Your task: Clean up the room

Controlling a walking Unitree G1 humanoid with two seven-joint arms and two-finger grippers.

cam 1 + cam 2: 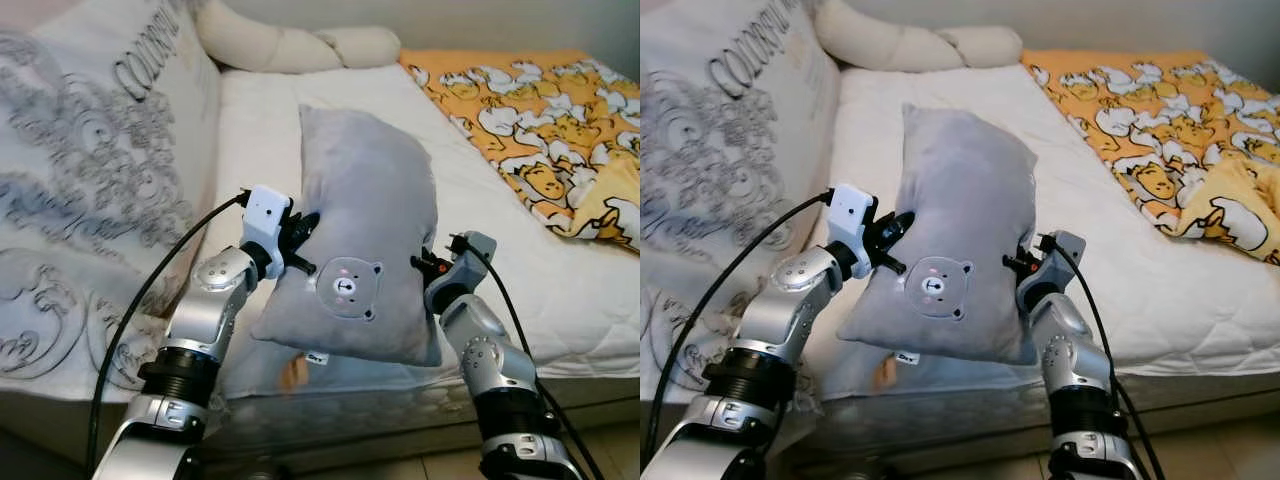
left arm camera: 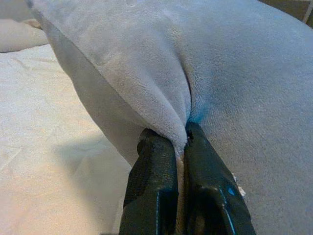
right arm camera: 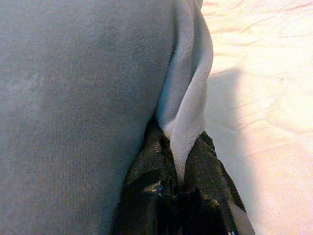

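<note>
A grey plush pillow [image 1: 365, 230] with a small bear face patch [image 1: 347, 287] is held up over the front edge of the white bed [image 1: 520, 290]. My left gripper [image 1: 303, 232] pinches the pillow's left side; the left wrist view has both fingers [image 2: 156, 181] shut on a fold of grey plush. On the pillow's right edge my right gripper [image 1: 428, 262] is shut as well, its fingers [image 3: 146, 171] clamping a flap of the fabric. The pillow's far end rests toward the mattress.
A large white patterned cushion [image 1: 90, 170] leans at the left. A long cream bolster [image 1: 290, 45] lies at the head of the bed. An orange cartoon-print blanket [image 1: 540, 120] covers the right side. The floor [image 1: 600, 455] shows below the bed's front edge.
</note>
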